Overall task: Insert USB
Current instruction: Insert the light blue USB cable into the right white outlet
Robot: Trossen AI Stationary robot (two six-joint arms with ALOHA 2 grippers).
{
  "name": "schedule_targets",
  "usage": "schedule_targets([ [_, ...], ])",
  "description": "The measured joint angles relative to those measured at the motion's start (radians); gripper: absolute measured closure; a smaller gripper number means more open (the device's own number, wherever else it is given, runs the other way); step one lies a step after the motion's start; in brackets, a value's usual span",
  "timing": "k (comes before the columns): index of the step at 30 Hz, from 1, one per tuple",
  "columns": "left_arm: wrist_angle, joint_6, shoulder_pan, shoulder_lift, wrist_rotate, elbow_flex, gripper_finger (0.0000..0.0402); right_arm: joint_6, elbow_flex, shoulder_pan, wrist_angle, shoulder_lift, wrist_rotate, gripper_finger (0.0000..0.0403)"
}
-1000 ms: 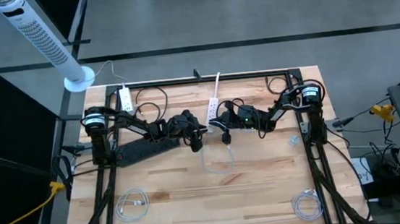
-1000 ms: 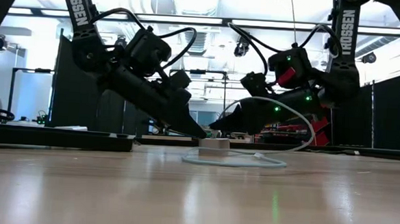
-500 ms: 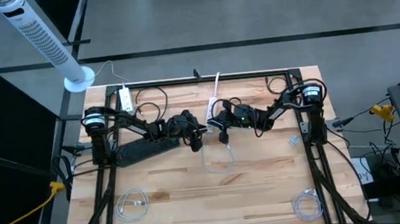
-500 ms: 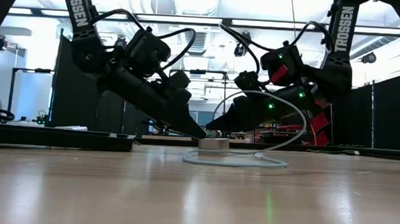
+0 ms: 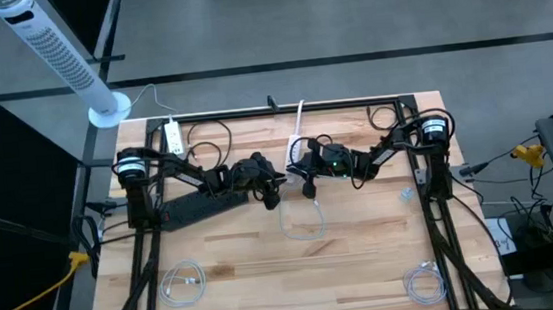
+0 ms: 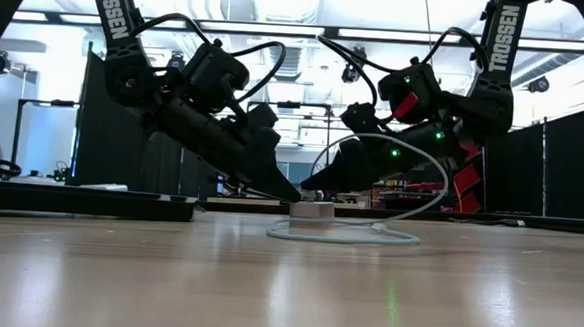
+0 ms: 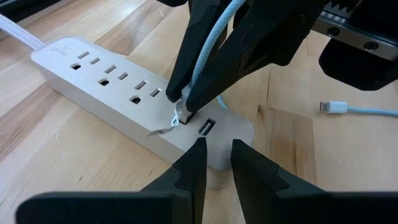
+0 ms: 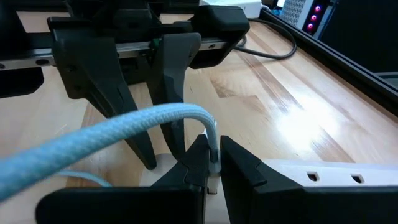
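Right gripper, fingers pinched narrow around the plug end of the pale blue braided USB cable, holds that plug tip-down right at the end of the white plastic power strip, just beside the strip's dark USB slot; whether the plug has actually entered the slot I cannot tell. Left gripper comes in from the opposite side, its two dark fingers a narrow gap apart and holding nothing, their tips resting at the strip's rounded end just short of the slot. From above, the two grippers meet nose to nose near the middle of the light wooden slatted table, crowding the strip's end so that little of it shows. The cable arches up out of the right gripper and loops down onto the boards in front of the strip, and its other small white connector lies loose on the wood nearby. A long black tray-like bar lies under the left arm. Two coiled white cables sit well apart near the front corners, one on the left and one on the right. A second white power strip lies at the back left edge, and a tall white tower fan stands on the floor beyond the table.
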Motion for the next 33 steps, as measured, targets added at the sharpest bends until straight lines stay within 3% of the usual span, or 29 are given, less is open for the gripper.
schedule_targets([
  [29, 0.0, 0.0, 0.0, 0.0, 0.0, 0.008, 0.0339, -0.006, 0.004, -0.008, -0.055, -0.003, -0.002, 0.0388],
  [33, 0.0, -0.003, 0.0, 0.0, 0.0, 0.008, 0.0339, -0.014, 0.005, -0.006, -0.06, -0.003, -0.048, 0.0388],
])
